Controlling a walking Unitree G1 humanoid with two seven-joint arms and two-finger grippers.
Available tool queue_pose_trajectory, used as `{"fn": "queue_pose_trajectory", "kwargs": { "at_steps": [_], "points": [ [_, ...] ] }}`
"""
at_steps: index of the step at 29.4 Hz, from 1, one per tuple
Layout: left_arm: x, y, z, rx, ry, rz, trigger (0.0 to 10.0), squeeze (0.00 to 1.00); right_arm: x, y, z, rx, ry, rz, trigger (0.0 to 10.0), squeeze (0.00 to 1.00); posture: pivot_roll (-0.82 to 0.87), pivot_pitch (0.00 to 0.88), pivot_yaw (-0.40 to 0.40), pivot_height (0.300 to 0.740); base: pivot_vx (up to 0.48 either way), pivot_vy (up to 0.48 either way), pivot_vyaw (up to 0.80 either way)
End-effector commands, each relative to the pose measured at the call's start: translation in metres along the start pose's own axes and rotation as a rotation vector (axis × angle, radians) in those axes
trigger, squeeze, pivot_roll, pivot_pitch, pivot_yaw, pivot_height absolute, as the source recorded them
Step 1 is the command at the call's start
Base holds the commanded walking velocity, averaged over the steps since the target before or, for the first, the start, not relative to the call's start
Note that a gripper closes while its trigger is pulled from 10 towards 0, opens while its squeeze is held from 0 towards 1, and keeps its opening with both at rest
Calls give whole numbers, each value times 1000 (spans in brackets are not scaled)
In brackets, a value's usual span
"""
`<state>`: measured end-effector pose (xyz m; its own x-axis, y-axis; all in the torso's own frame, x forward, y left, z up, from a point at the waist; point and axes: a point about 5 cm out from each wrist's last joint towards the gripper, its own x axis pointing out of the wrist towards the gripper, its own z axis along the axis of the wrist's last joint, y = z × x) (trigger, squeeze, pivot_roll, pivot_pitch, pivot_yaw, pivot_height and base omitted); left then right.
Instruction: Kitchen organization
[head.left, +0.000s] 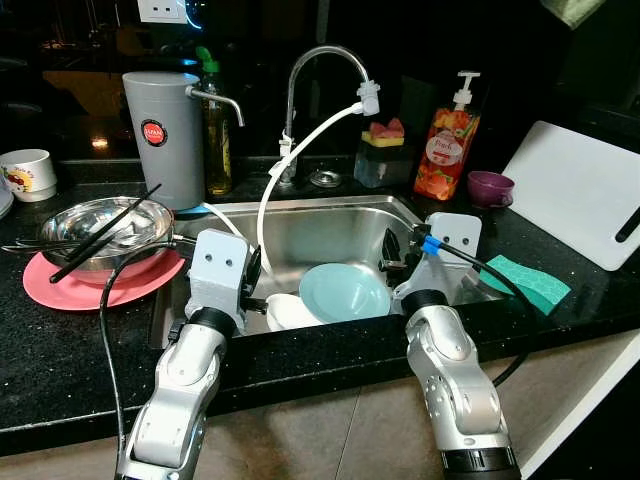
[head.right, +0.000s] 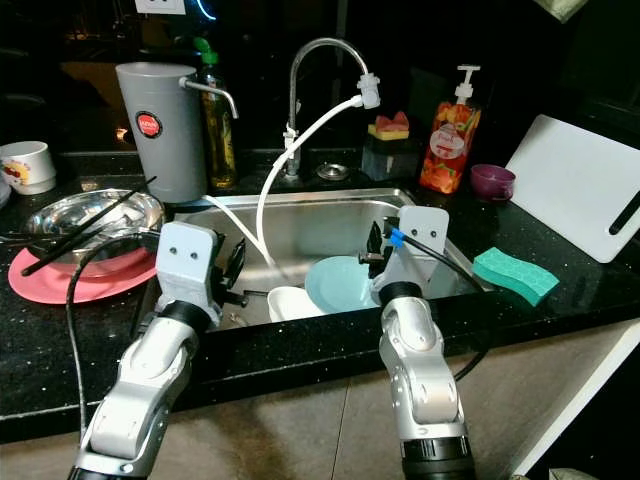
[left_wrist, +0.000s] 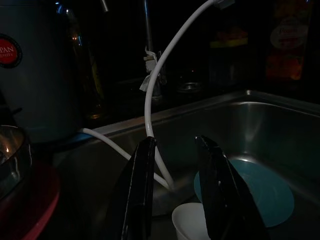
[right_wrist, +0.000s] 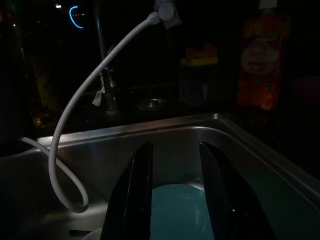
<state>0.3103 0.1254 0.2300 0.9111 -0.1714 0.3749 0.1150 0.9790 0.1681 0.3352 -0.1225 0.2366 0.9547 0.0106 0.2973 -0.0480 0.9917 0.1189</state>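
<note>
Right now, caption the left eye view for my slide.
Both open grippers, left gripper and right gripper, poised over sink holding teal plate and white cup.

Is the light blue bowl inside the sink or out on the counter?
Inside. The light blue bowl rests in the sink basin beside a white cup.

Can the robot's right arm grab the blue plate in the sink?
Probably yes. The right gripper hangs open just over the blue plate in the sink, and nothing lies between them.
</note>
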Motion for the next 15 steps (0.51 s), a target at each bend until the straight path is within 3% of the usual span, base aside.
{"fn": "queue_pose_trajectory", "kwargs": {
  "at_steps": [1, 15],
  "points": [
    [0, 0, -4, 7, 17, -2, 10000, 0, 0, -1, 0, 3, -1, -2, 10000, 0, 126, 54, -73, 740, 0, 0, 0],
    [-2, -1, -5, 6, 20, 3, 10000, 0, -1, -2, -2, 10, 7, -2, 10000, 0, 128, 59, -79, 740, 0, 0, 0]
  ]
}}
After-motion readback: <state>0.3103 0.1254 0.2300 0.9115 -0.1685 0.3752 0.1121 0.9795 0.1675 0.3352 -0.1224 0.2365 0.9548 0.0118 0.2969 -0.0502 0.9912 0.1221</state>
